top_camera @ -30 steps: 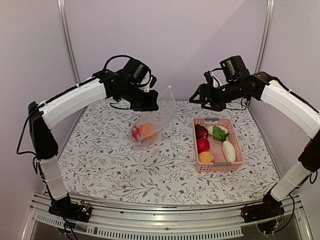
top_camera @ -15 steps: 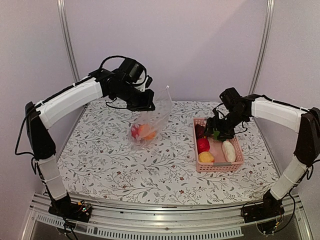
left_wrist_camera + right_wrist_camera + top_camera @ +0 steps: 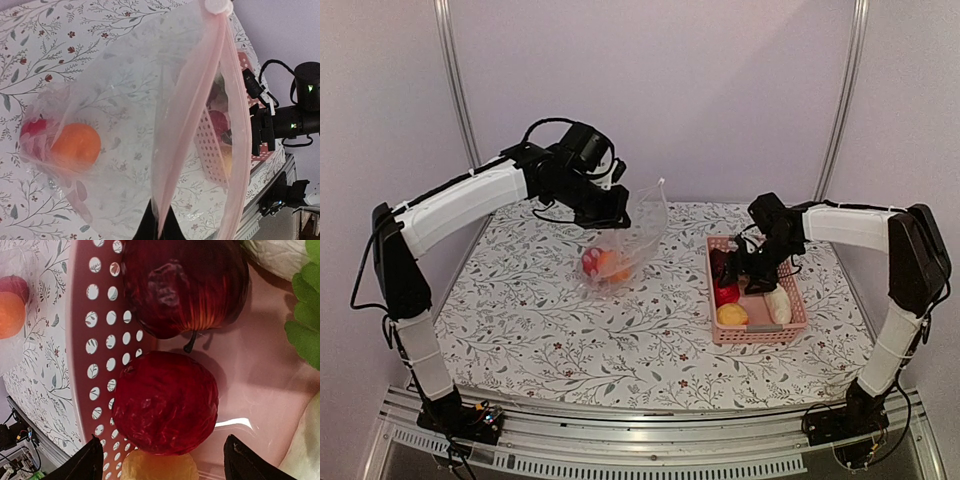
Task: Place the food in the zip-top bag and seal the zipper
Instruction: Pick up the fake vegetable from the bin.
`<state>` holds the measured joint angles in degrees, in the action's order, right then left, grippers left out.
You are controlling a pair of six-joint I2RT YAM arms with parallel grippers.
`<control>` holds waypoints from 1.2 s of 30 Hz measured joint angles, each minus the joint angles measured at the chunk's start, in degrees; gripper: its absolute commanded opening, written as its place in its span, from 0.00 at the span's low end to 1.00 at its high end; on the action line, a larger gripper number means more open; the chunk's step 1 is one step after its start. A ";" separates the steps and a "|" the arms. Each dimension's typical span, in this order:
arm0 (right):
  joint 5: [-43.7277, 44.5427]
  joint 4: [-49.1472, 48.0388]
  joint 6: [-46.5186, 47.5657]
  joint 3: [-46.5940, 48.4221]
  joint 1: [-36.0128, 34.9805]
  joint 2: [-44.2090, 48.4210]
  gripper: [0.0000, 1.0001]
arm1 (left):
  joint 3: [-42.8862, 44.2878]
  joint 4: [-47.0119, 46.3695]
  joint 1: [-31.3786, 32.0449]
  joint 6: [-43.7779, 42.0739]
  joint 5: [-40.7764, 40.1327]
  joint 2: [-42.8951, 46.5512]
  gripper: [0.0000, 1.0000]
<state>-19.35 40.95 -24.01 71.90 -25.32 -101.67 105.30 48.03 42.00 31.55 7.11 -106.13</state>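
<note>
The clear zip-top bag [image 3: 625, 240] hangs open above the table, with an orange fruit [image 3: 75, 146] and a red piece [image 3: 33, 127] inside it. My left gripper [image 3: 610, 212] is shut on one side of its pinkish zipper strip [image 3: 172, 150] and holds the mouth up. My right gripper [image 3: 745, 275] is open, low inside the pink basket [image 3: 796, 318], its fingertips [image 3: 92, 460] either side of a red round fruit [image 3: 165, 402]. A dark red apple [image 3: 185, 285], a yellow-tan fruit [image 3: 160, 467], a green leaf [image 3: 305, 325] and a white oblong piece [image 3: 778, 305] also lie in the basket.
The basket wall [image 3: 95, 340] is close on one side of the right gripper. The floral tablecloth [image 3: 570, 330] covers the table. Metal frame posts [image 3: 455, 90] stand at the back corners.
My right arm has come down from above the basket into it, over the red fruit. My left gripper has kept hold of the bag, shifting only slightly.
</note>
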 measured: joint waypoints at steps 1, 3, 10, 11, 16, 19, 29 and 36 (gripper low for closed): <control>-0.11 -0.31 0.09 0.00 0.02 -0.46 0.81 | -0.35 -0.15 0.00 0.00 0.00 0.04 0.00; -0.66 -1.03 0.31 -0.02 0.13 -1.77 0.81 | -0.92 -0.39 0.00 0.00 0.00 0.04 0.00; -0.96 -3.87 1.03 -0.70 0.50 -5.35 0.72 | -1.25 -0.63 0.00 0.02 0.07 0.11 0.00; -0.96 -4.28 1.09 -0.87 0.59 -5.49 0.68 | -1.25 -0.63 0.00 0.02 0.07 0.11 0.00; -0.87 -6.08 0.85 -1.40 0.94 -5.44 0.58 | -1.25 -0.63 0.00 0.07 0.24 0.11 0.00; -0.50 -6.88 0.90 -2.56 0.98 -4.48 0.54 | -1.25 -0.66 0.00 0.07 0.26 0.11 0.00; 2.36 -4.09 0.92 -4.59 -0.24 7.93 0.45 | -1.53 -1.01 0.02 0.13 1.20 0.11 0.00; 1.33 -5.99 0.63 5.55 -7.85 15.30 0.41 | -1.53 -1.55 0.15 0.24 1.53 0.02 0.00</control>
<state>-18.02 34.96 -23.38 77.45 -33.17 -86.37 103.77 46.48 42.15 31.79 8.64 -106.10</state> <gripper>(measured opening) 0.656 0.004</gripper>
